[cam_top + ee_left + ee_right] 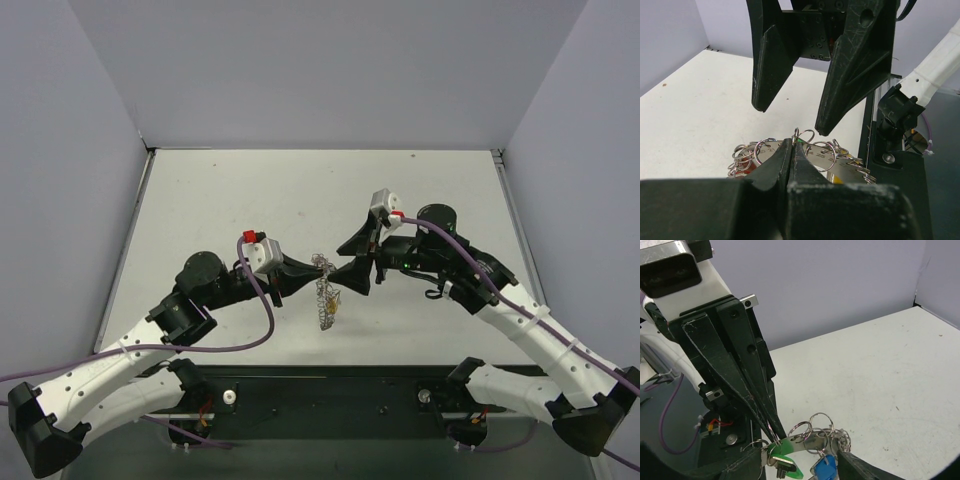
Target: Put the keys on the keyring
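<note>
Hanging from the tip of the left hand point(316, 266) is the keyring point(323, 300), a bunch of thin silver wire loops. The left hand is squeezed tight on it. In the left wrist view its two black fingers point(771, 167) press together with no gap, and the loops poke out just past their tips. The keys point(805, 460) dangle in the same bunch. The right wrist view shows a green key point(786, 462) and a blue key point(826, 468), side by side under the loops. From above, a bit of yellow shows in the bunch too, but it is too small to tell what it is.

The right hand point(342, 266) faces the left hand from the other side, very near. Its two fingers are spread wide apart and hold nothing. The gap between them points at the left hand's tip.

All of this is over the near middle of the white counter point(250, 190). I cannot tell if the bottom of the bunch touches the counter.
</note>
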Motion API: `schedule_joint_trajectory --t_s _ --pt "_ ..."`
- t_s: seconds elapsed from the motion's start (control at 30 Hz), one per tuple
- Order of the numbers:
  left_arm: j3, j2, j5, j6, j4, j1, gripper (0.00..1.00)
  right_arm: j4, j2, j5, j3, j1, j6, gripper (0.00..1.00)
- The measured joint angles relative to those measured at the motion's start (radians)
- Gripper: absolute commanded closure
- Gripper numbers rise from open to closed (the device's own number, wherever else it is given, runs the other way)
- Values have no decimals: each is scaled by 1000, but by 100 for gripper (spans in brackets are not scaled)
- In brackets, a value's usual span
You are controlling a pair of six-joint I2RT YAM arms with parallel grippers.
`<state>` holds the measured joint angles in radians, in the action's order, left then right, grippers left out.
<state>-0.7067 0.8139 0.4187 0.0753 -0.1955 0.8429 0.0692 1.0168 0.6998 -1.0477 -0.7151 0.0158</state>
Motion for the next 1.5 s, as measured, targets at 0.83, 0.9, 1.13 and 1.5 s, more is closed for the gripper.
schedule_joint_trajectory --t_s 0.83,0.9,1.13,1.5 --pt "0 3 -23 -5 -4 -2 100 10 31 68 -5 -7 8 100" --pt "1 3 -24 -4 -11 -2 100 10 31 70 -6 -7 8 100" --pt "24 3 -22 6 -67 -3 100 10 35 83 -10 -7 6 100" --pt "82 3 27 23 -184 -16 100 18 45 119 -11 -6 -13 100"
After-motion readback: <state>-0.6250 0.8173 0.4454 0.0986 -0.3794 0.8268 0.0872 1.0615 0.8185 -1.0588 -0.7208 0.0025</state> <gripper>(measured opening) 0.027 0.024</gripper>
